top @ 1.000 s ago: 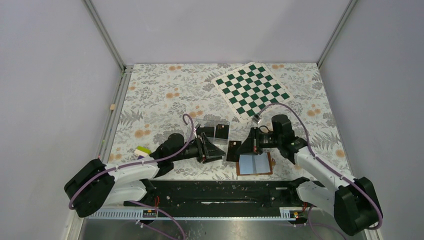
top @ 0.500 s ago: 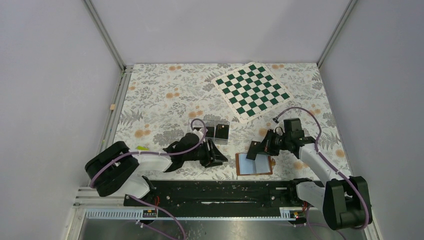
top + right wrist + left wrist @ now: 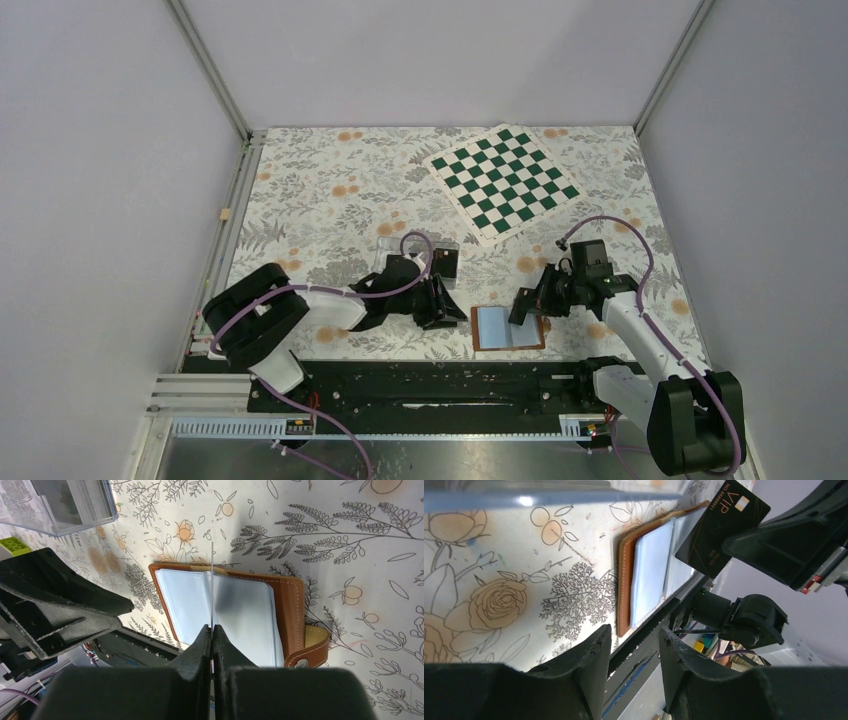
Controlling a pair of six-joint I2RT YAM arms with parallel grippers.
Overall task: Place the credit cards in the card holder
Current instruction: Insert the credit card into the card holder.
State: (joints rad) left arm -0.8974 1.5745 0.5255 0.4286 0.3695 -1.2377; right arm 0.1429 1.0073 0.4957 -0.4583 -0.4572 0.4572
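Black VIP credit card (image 3: 720, 527): clamped in my closed right gripper (image 3: 212, 629) over tan leather card holder (image 3: 292, 610); my left gripper (image 3: 635, 636) part-open, empty.

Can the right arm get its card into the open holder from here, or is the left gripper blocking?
Probably yes: the right gripper holds the card edge-on above the open card holder, and the left gripper sits off to one side.

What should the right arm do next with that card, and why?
The right end effector is shut on the black card, held edge-on over the middle of the open wallet, not yet in a clear sleeve. Probably best to ease it down slightly so the card's edge meets a sleeve opening.
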